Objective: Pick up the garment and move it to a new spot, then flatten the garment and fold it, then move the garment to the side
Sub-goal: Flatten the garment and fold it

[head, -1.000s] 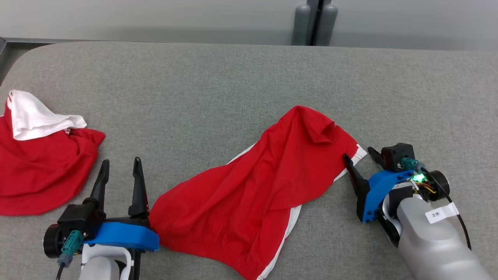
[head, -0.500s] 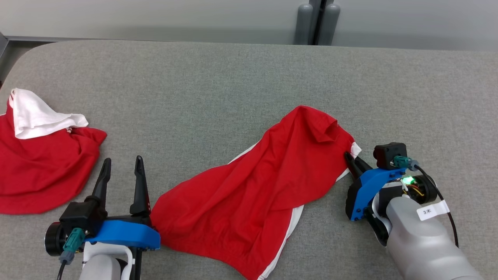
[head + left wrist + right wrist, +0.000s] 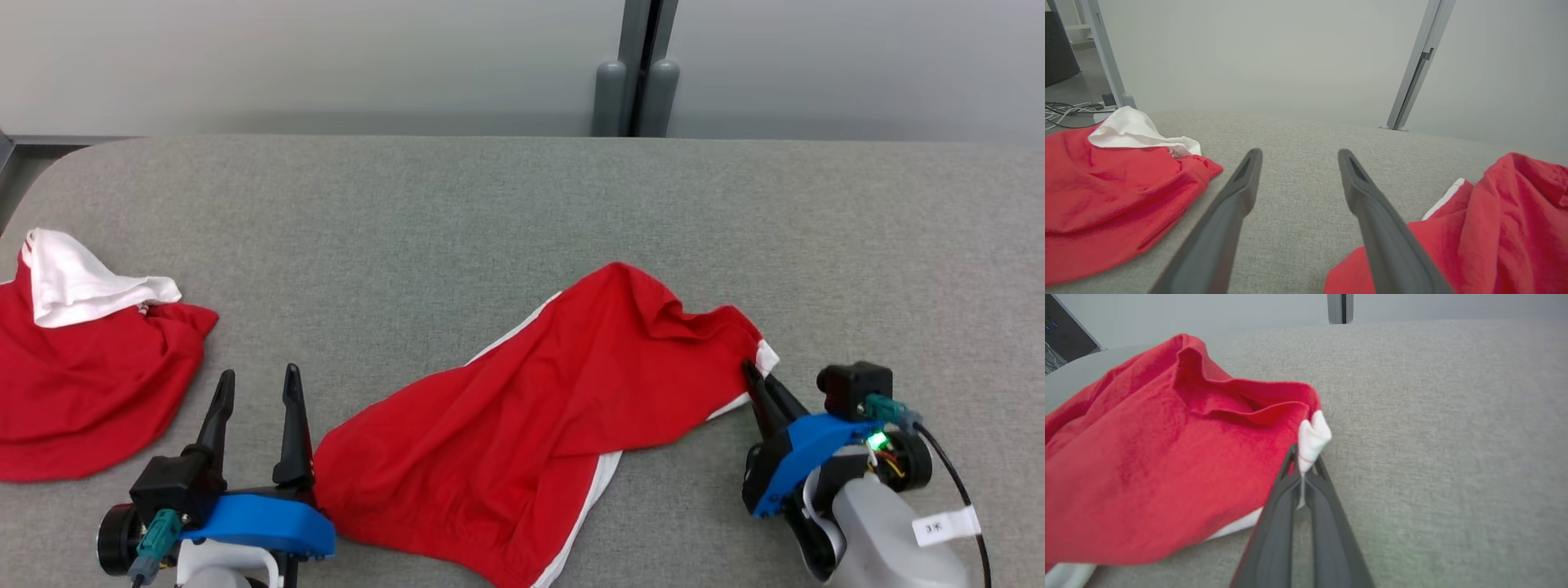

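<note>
Right jaws pinching garment [image 3: 1147, 457] corner, left jaws spread

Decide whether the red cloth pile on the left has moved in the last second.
No. The pile keeps its place beside the table's rounded corner; the whole view slid down, so the camera moved.
</note>
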Controlling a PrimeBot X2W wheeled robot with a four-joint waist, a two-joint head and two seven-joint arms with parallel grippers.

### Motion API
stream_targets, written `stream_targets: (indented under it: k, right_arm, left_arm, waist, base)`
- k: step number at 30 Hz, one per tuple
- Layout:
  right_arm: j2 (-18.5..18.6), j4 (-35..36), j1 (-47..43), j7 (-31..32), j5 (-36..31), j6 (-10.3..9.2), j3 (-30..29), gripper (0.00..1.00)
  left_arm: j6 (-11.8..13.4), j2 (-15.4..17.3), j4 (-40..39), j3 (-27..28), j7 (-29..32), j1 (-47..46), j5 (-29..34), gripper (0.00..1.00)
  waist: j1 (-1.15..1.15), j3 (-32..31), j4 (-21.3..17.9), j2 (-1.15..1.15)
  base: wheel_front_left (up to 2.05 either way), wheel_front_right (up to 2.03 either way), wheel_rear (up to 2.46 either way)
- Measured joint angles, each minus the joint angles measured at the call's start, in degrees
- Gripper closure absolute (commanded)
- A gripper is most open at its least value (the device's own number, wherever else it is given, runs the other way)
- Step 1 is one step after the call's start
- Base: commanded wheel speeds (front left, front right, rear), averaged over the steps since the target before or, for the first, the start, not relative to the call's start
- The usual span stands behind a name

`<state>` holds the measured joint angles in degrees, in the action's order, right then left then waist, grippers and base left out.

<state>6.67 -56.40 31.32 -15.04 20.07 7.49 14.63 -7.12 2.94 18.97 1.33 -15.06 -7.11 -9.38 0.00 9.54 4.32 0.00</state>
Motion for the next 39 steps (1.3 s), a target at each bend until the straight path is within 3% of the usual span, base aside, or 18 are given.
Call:
stream_targets:
  k: [14, 20, 21, 22, 23, 31, 39]
  right_arm:
    - [0.4, 20.9, -21.9, 0.2, 5.6, 0.0, -3.4, 1.0]
    - [0.9, 29.0, -29.5, 4.4, 6.8, -0.01, -8.2, 1.0]
    - [0.6, 30.3, -30.2, 4.7, 6.8, -0.01, -8.9, 0.63]
    - [0.6, 31.5, -30.6, 5.2, 6.4, 0.0, -9.3, 0.12]
    - [0.6, 32.4, -31.0, 5.6, 5.7, -0.01, -9.7, 0.0]
    - [-0.5, 40.1, -30.2, 3.3, -1.4, -0.01, -13.4, 0.0]
    - [-1.9, 44.5, -26.8, 0.5, -6.9, -0.01, -10.2, 0.0]
  left_arm:
    - [0.0, 0.0, 0.0, 0.2, 0.0, 3.1, -0.2, 0.0]
    - [0.0, 0.0, -0.2, 0.6, 0.0, 3.1, 0.0, 0.0]
    - [0.0, 0.0, -0.2, 0.8, 0.0, 3.1, 0.0, 0.0]
    - [0.0, 0.0, -0.2, 1.0, 0.0, 3.1, 0.1, 0.0]
    - [0.0, 0.0, -0.2, 1.2, 0.0, 3.1, 0.2, 0.0]
    - [0.0, 0.0, -0.2, 1.8, 0.0, 3.1, 0.8, 0.0]
    - [0.0, 0.0, -0.5, 3.2, 0.0, 3.1, 1.4, 0.0]
  waist:
    - [0.0, -3.0, -4.3, 0.0]
    - [-0.01, -2.8, -5.7, 0.0]
    - [-0.01, -2.7, -5.9, 0.0]
    - [0.0, -2.7, -6.1, 0.0]
    - [0.0, -2.7, -6.3, 0.0]
    - [0.0, -2.9, -6.8, 0.0]
    - [0.0, -3.1, -6.2, 0.0]
  base:
    - [0.0, 0.0, 0.0]
    - [0.0, 0.0, 0.0]
    - [0.0, 0.0, 0.0]
    - [0.0, 0.0, 0.0]
    - [0.0, 0.0, 0.0]
    - [0.0, 0.0, 0.0]
    - [0.0, 0.0, 0.0]
